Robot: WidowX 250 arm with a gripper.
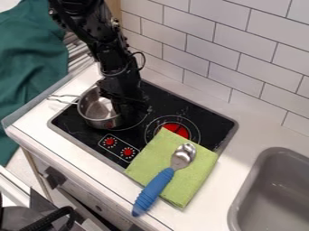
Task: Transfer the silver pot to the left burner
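My black gripper [128,108] hangs down over the left half of the black stove, at the right side of the silver pot, and covers part of that rim. The silver pot [96,104] stands upright on the stove's left part, its handle pointing left over the counter edge. Whether the gripper touches or holds the pot's rim cannot be made out. Part of the left burner's thin ring [136,125] shows just right of the pot; the rest is hidden beneath pot and gripper.
A green cloth [160,157] covers part of the right burner [176,129], with a blue-handled spoon [158,186] on it. Two red knobs [119,147] sit at the stove's front. A grey sink [274,194] lies right; a tiled wall [241,58] stands behind.
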